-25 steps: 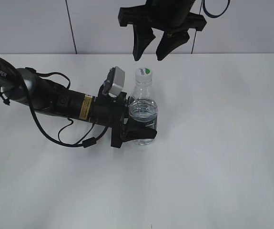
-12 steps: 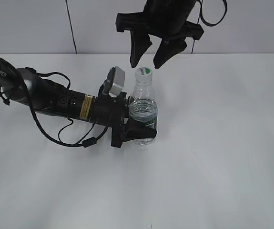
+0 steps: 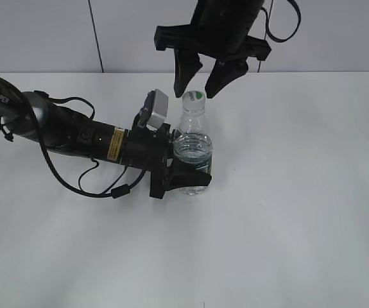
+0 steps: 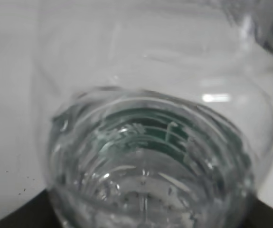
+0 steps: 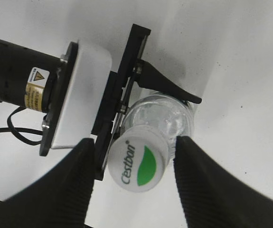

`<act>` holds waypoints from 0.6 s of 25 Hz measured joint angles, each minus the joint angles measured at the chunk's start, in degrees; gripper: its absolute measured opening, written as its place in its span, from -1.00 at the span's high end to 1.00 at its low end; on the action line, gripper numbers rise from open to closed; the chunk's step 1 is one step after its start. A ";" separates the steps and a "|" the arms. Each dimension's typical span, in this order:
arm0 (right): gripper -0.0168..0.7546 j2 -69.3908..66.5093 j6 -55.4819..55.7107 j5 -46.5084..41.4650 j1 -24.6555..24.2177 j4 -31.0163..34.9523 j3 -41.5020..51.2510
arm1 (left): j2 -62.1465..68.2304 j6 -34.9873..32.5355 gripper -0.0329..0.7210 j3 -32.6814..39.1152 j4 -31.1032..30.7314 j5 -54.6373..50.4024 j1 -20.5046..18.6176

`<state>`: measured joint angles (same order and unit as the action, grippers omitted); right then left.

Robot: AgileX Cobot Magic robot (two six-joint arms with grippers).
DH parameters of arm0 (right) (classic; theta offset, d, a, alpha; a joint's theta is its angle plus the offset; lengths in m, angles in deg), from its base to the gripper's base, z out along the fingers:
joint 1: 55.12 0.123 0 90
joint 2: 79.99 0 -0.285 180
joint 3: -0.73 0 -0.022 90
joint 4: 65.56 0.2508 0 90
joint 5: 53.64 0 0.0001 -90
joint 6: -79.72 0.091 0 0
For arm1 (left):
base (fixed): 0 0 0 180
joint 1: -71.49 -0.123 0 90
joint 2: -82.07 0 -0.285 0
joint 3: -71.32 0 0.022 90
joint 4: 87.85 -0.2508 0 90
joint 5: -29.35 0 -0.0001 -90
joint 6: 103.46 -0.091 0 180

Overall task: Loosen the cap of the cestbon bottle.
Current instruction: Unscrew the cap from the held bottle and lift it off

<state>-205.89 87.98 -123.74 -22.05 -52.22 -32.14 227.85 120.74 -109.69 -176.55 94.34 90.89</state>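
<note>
The clear cestbon bottle (image 3: 192, 151) stands upright on the white table. My left gripper (image 3: 190, 174) is shut on its lower body; the left wrist view is filled by the bottle (image 4: 150, 142) and its green label. The white cap (image 3: 194, 97) with a green leaf mark tops the bottle. My right gripper (image 3: 199, 90) hangs open just above it, one finger on each side of the cap. In the right wrist view the cap (image 5: 137, 163) sits between the two black fingers (image 5: 207, 185) without touching them.
The left arm (image 3: 56, 131) lies low across the table from the left, with a loose black cable (image 3: 94, 186) beside it. A wall with a dark vertical seam (image 3: 94, 35) stands behind the white table (image 3: 287, 212).
My right gripper has come down and slightly left, from just above the bottle to level with the cap, fingers now flanking it. The left gripper and bottle have not moved.
</note>
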 joint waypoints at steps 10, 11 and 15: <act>-0.11 -0.18 0.00 0.00 0.00 -0.59 0.72 | 0.00 0.00 -0.19 0.00 0.00 0.00 0.00; -0.11 -0.18 0.00 0.00 0.00 -0.54 1.04 | 0.00 0.00 -0.19 0.00 0.00 0.00 0.00; -0.11 -0.18 0.06 0.00 0.00 -0.54 1.58 | 0.00 0.00 -0.19 0.00 0.00 0.00 0.00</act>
<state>-206.06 88.04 -123.74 -22.05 -52.76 -30.56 227.85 120.74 -109.69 -176.55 94.34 90.89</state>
